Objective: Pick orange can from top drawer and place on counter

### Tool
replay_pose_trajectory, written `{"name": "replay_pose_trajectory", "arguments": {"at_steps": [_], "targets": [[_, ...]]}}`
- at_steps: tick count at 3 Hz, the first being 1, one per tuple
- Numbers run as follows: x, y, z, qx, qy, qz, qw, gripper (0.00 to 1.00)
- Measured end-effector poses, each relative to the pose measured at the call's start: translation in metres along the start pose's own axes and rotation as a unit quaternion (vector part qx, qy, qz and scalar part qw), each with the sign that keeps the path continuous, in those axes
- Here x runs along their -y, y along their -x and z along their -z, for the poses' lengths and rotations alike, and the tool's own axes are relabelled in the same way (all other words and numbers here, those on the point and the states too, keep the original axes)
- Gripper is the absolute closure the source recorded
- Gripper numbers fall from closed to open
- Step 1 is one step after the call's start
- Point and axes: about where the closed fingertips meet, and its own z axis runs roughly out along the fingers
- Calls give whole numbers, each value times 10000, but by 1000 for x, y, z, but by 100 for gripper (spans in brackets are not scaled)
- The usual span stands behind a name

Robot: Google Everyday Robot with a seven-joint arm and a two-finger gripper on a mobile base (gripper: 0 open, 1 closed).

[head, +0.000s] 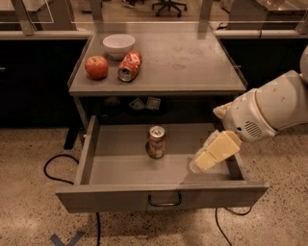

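**A robotics lab or office-like test space, as we read it**

We see a grey metal cabinet standing on a speckled hard floor. Long dark workbenches run just behind it, and the wheeled base of an office chair sits farther back. A black cable trails over the floor beside the cabinet, and blue tape marks lie in front of it. A white robot arm holds its end effector over the cabinet's open top drawer.
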Motion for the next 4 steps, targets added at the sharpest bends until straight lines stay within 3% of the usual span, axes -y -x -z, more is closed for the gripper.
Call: {"name": "replay_pose_trajectory", "arguments": {"at_steps": [1, 2, 3, 4], "targets": [[28, -27, -13, -480, -889, -448, 9939, 0], [74, -50, -19, -308, -1670, -1191, 9783, 0], [90, -34, -12, 82, -1978, -1509, 9685, 0], [90, -34, -12, 81, -1977, -1508, 9685, 0]]}}
